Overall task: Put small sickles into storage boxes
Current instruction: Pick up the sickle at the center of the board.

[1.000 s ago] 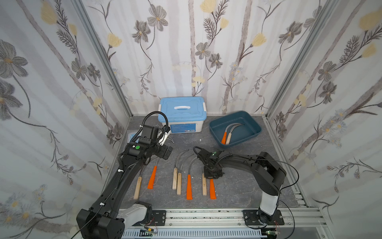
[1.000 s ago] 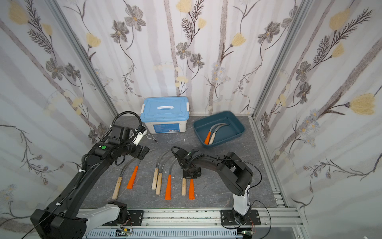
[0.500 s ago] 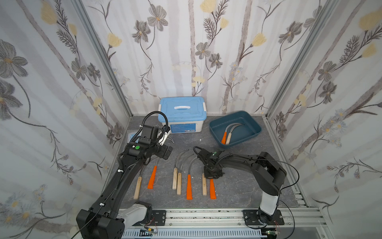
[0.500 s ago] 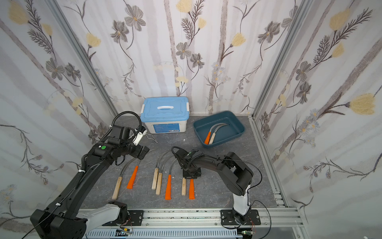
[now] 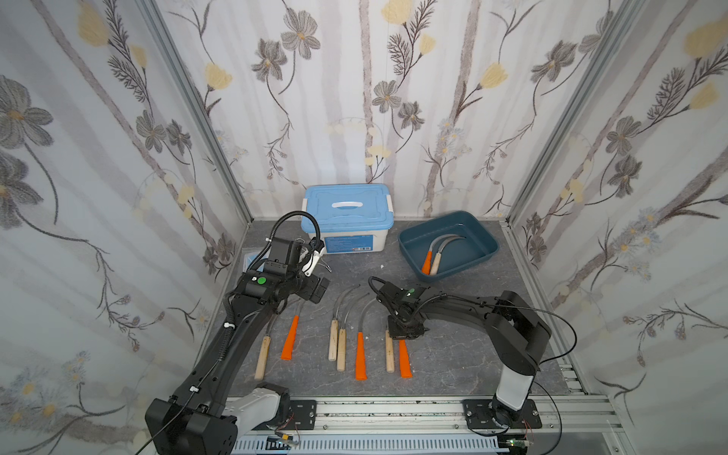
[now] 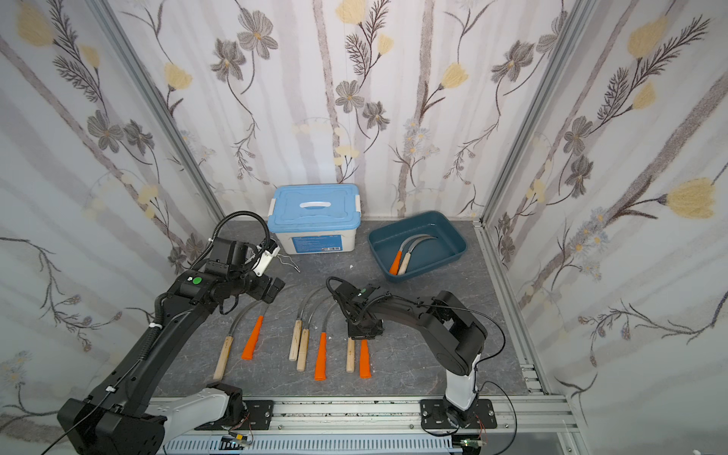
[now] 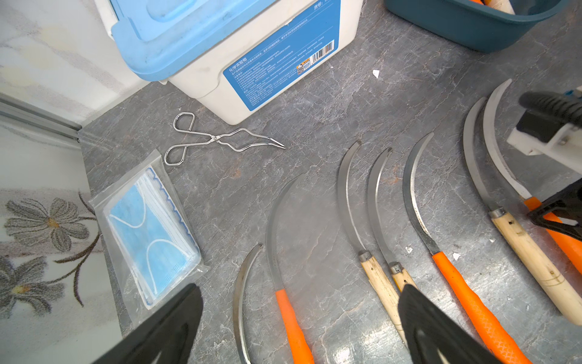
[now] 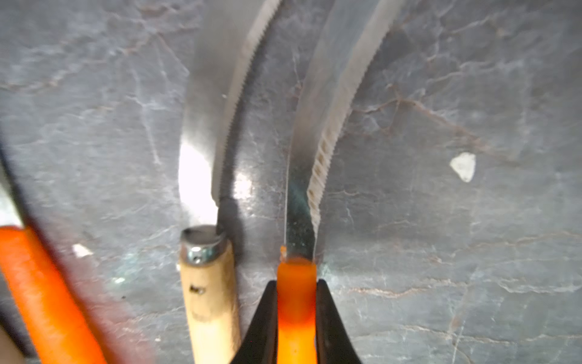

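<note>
Several small sickles lie in a row on the grey table, some with orange handles [image 5: 360,356], some with wooden ones [image 5: 333,339]. My right gripper [image 8: 296,283] is shut on the orange handle [image 8: 296,315] of the rightmost sickle [image 5: 405,359], just below its blade, low over the table. A wooden-handled sickle [image 8: 209,290] lies right beside it. My left gripper [image 7: 299,293] hangs open over the left end of the row, above an orange-handled sickle [image 7: 291,321]. The dark teal storage box [image 5: 465,268] at the back right holds two sickles [image 5: 431,258].
A white box with a light blue lid [image 5: 346,218] stands at the back middle. Wire tongs [image 7: 217,138] and a packet of blue face masks [image 7: 148,230] lie at the back left. Papered walls close in three sides.
</note>
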You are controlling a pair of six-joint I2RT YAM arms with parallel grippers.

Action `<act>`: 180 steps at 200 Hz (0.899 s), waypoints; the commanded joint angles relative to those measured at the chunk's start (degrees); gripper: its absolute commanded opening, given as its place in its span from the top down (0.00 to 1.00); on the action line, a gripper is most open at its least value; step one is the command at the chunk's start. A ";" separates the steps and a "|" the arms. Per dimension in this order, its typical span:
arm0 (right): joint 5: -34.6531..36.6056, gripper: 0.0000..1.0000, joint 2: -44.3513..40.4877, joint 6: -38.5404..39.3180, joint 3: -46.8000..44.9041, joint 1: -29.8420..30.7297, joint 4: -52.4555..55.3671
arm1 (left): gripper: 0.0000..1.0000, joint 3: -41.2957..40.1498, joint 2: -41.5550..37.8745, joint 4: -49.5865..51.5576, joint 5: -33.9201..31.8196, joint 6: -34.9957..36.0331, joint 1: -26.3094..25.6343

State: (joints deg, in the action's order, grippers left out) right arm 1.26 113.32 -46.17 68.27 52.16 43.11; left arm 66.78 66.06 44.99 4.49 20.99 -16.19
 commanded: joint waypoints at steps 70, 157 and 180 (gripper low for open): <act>2.29 1.00 -2.63 0.90 0.46 -0.29 0.91 | 0.00 0.76 0.29 -1.21 -0.09 0.17 -0.03; 5.21 1.00 -10.54 2.66 5.30 -1.16 9.74 | 0.00 0.38 0.03 -0.89 -0.45 -0.15 0.00; 5.48 1.00 -12.59 2.60 6.94 -1.98 11.18 | 0.00 -0.53 -0.70 -0.76 -0.67 -0.17 0.01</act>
State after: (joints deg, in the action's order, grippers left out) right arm 4.47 102.54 -43.75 73.60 50.81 51.68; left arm 66.85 66.06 44.73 4.10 20.97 -16.23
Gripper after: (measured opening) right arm 0.174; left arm 0.997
